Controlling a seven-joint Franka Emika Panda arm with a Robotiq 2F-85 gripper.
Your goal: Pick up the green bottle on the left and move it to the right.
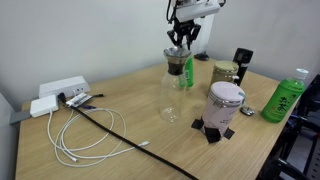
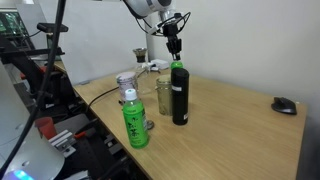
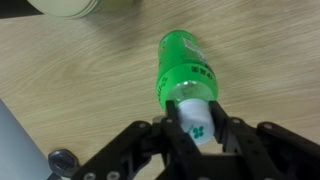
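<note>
In an exterior view, a power strip and its cables lie at the far left of the surface. Next comes the glass carafe. Just behind it stands the green bottle, upright, with its long axis vertical. The pincer hangs straight above it and points down along that same axis, so the two are in line, bottle top to pincer tip. In the wrist view the fingers press on either side of the bottle's top and grip it, and the body runs away below them. I cannot tell whether the base is clear of the surface. Further right stand a pale pink jar and a second green bottle with a white cap. As I judge it, a carry to the right needs height first, since the carafe and the jar crowd the bottle.
</note>
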